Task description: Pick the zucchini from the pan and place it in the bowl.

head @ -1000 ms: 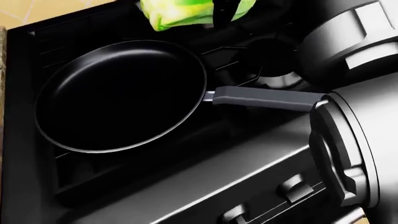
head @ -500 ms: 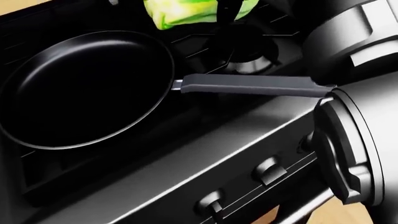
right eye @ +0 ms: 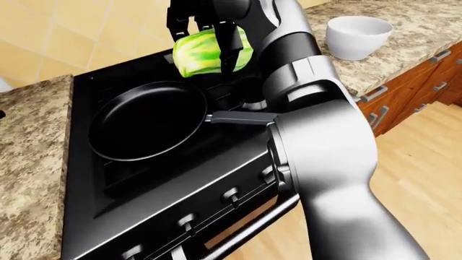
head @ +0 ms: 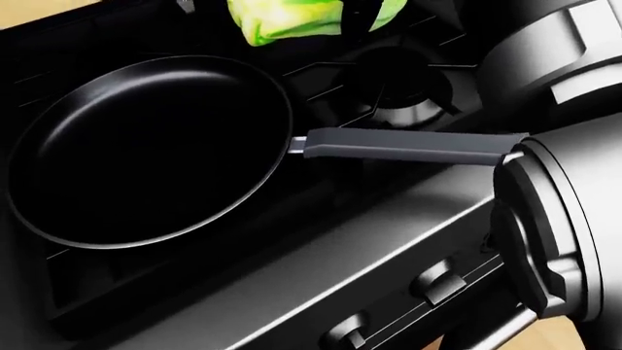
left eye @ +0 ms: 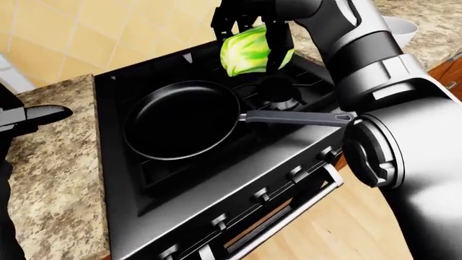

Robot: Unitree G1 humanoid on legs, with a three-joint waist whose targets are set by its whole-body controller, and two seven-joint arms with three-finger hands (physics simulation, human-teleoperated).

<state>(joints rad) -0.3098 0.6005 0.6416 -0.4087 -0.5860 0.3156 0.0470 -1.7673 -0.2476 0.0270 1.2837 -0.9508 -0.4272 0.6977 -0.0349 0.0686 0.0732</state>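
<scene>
My right hand [left eye: 249,32] is shut on the green zucchini [left eye: 249,50] and holds it in the air above the stove, up and to the right of the pan. The black pan [left eye: 180,118] sits on the stove with nothing in it, its handle [left eye: 296,117] pointing right. The white bowl [right eye: 358,36] stands on the granite counter at the right in the right-eye view. My left hand [left eye: 36,115] shows at the left edge of the left-eye view over the left counter, holding nothing; its fingers are not clear.
The black stove [left eye: 216,184] has knobs [left eye: 258,195] along its near side and a burner [head: 408,102] right of the pan. Granite counters [left eye: 50,179] flank the stove. Wooden drawers [right eye: 404,92] and wood floor [right eye: 426,179] lie to the right.
The head view has shifted a little, so pan and stove slid left and then partly back. The zucchini stays held at the top of the view, out of the pan.
</scene>
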